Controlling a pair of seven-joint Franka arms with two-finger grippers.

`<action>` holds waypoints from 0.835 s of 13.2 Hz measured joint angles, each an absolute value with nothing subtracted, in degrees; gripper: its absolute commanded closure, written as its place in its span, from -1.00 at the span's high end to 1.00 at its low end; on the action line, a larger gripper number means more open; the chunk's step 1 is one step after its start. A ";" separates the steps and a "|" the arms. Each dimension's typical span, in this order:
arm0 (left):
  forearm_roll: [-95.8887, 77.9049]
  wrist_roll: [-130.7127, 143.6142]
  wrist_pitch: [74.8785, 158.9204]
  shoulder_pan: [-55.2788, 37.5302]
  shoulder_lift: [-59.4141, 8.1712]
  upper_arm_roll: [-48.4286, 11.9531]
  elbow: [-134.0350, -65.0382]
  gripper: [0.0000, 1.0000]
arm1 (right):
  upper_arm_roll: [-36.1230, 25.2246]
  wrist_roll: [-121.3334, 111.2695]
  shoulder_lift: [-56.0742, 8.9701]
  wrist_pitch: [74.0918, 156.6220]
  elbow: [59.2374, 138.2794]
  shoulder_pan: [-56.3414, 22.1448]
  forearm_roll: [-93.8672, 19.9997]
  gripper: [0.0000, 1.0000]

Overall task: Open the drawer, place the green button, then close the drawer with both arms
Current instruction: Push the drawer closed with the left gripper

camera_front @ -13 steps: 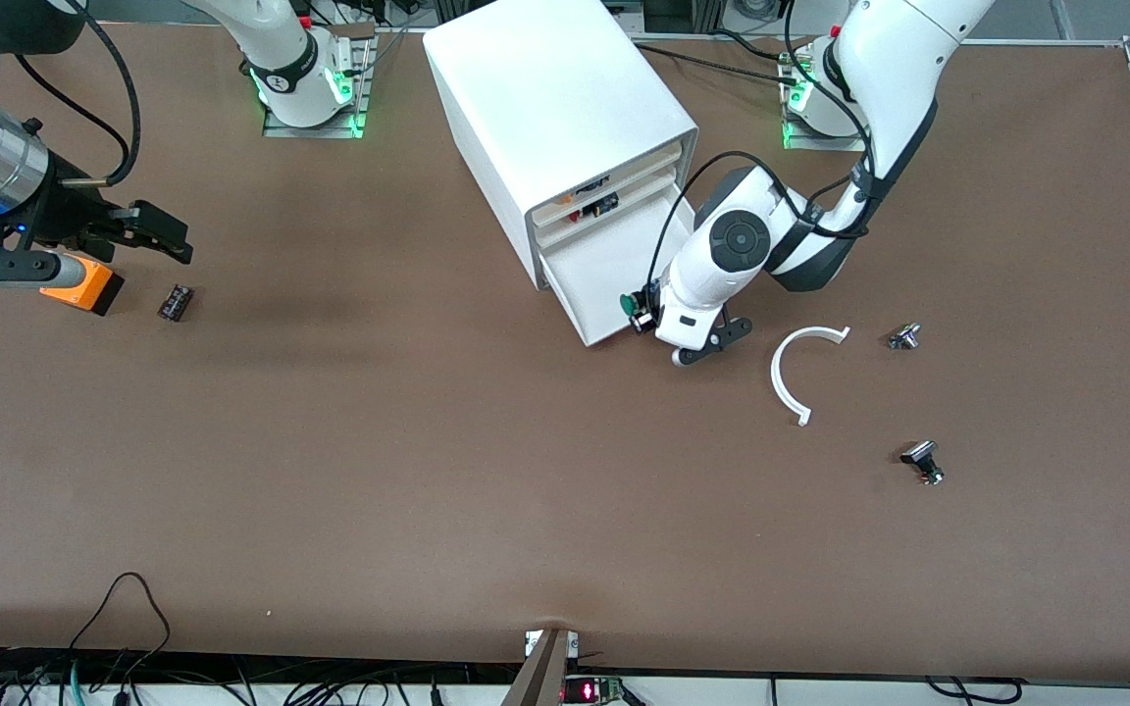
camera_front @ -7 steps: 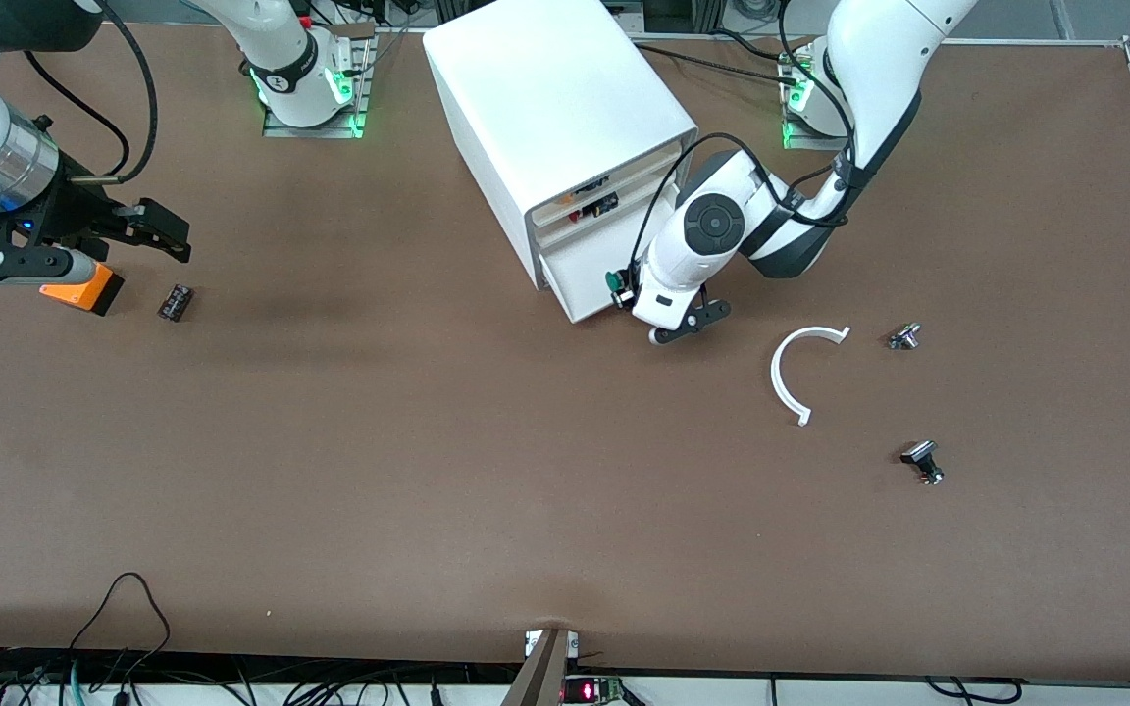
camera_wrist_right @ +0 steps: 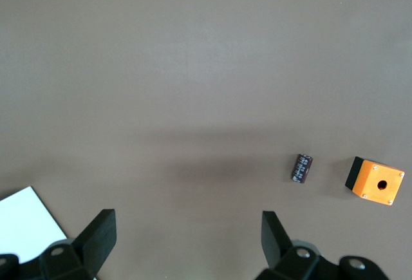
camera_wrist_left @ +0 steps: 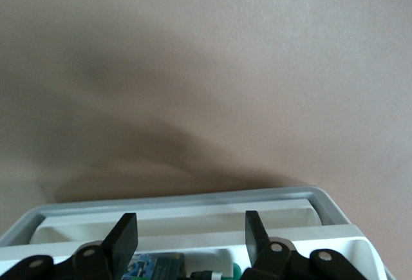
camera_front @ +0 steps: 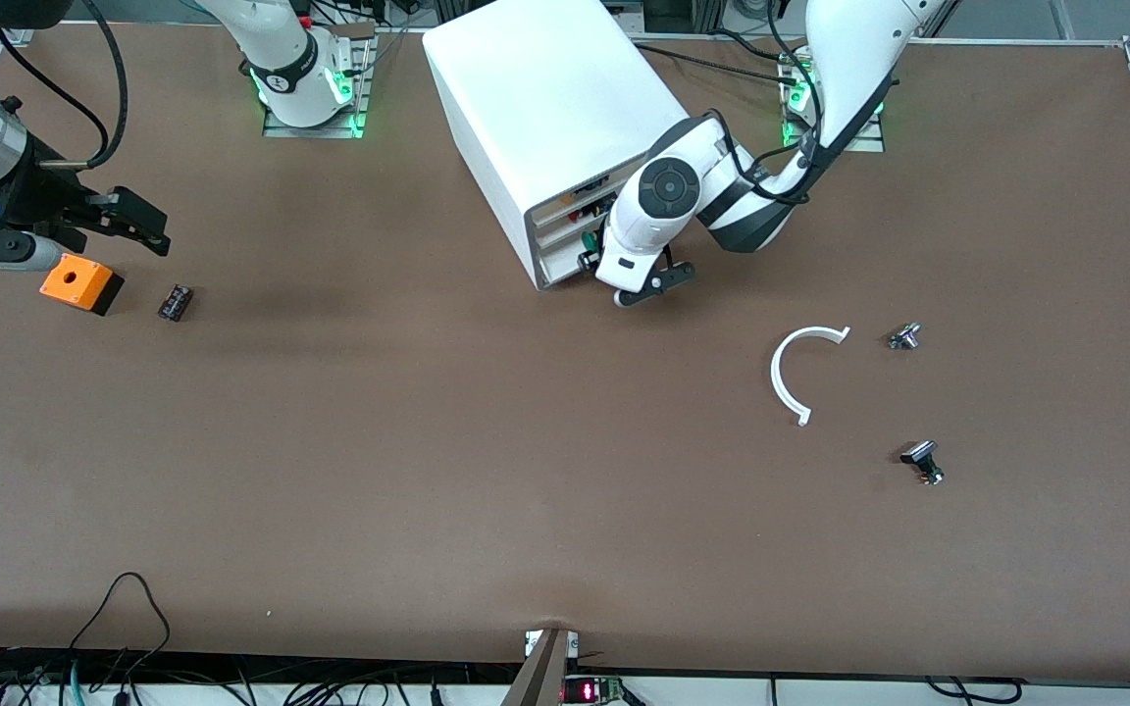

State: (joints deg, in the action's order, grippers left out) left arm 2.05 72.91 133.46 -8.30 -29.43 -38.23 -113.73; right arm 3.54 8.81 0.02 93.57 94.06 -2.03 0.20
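Left hand point(camera_wrist_left: 187, 241) parted over glossy white drawer point(camera_wrist_left: 193, 219), perhaps button point(camera_wrist_left: 237, 271) inside, right hand point(camera_wrist_right: 187, 241) open.

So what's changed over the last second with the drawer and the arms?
The left gripper pushed the drawer almost shut, the button riding inside, and opened its fingers. The right gripper drifted toward the bases, uncovering the orange box. Loose parts stayed put.
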 measured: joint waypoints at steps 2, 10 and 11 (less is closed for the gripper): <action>1.97 73.87 133.42 -8.33 -29.43 -38.98 -113.89 0.78 | 3.59 10.71 0.36 93.94 94.16 -1.87 0.19 0.99; 1.93 73.99 133.13 -8.31 -29.52 -39.35 -114.52 0.87 | 6.58 11.15 1.97 94.64 95.81 1.17 0.19 0.99; 1.93 73.99 133.12 -8.31 -29.51 -39.65 -114.66 0.87 | 6.76 11.12 1.97 94.64 95.81 1.19 0.19 0.99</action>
